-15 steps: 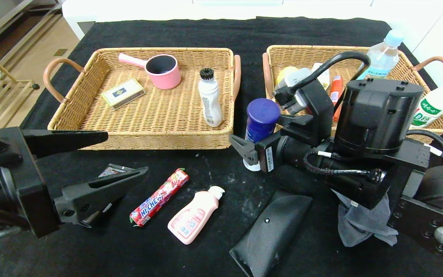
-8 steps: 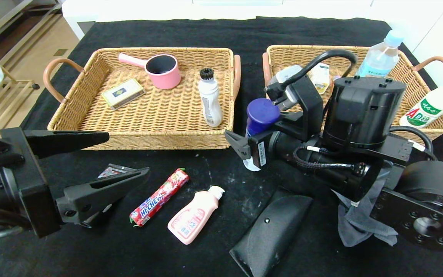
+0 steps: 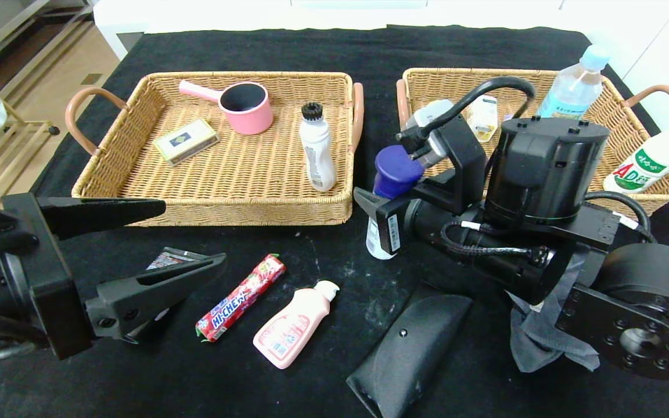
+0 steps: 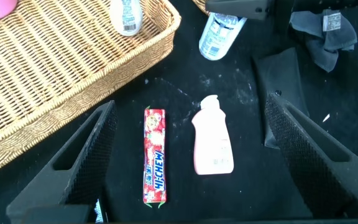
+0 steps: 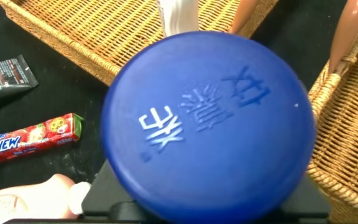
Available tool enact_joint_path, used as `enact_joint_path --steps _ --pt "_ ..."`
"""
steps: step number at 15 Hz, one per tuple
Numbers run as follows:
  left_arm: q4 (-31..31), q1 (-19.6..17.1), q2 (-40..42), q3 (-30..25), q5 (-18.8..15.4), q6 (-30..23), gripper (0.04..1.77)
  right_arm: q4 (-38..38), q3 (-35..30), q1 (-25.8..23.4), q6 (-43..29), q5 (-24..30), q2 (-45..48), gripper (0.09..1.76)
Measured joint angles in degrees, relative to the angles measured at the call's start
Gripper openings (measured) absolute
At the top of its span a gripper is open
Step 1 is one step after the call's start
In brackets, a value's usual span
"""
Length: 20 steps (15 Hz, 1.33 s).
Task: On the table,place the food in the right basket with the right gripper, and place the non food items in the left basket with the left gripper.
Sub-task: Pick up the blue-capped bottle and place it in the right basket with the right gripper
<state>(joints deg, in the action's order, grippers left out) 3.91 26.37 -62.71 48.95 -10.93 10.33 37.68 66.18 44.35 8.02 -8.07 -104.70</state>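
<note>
My right gripper (image 3: 382, 208) is shut on the white bottle (image 3: 374, 239), which leans with its blue cap (image 5: 207, 124) toward the right basket (image 3: 456, 72); the bottle's base is on the table. My left gripper (image 3: 193, 231) hangs open over the front left of the table (image 3: 334, 46), holding nothing. On the table beyond its fingers lie the red HI-CHEW stick (image 4: 155, 155) and the pink bottle (image 4: 212, 143). The black tube (image 3: 169, 257) is partly hidden by its lower finger. The black glasses case (image 3: 410, 348) and the grey cloth (image 3: 549, 342) lie at the front right. The left basket (image 3: 212, 212) stands behind.
The left basket holds a pink cup (image 3: 245, 106), a small card box (image 3: 186, 140) and a white bottle with a black cap (image 3: 317, 152). In the right basket are a water bottle (image 3: 572, 87), a white drink bottle (image 3: 651, 155) and small packets.
The right gripper has closed on the white bottle, which now leans with its cap toward the right basket. The left arm has stayed put.
</note>
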Motion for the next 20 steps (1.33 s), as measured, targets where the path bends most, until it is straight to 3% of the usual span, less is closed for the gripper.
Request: enact_joint_path --steps 12,20 --pt "0.0 -0.1 0.1 0.1 0.0 -0.1 1.72 -1.1 0.9 0.5 0.4 0.0 0.8 0.84" --pt "0.0 -0.1 0.2 0.2 0.1 -0.2 1.72 -10.9 10.0 1.5 0.8 -1.7 4.1 0.84"
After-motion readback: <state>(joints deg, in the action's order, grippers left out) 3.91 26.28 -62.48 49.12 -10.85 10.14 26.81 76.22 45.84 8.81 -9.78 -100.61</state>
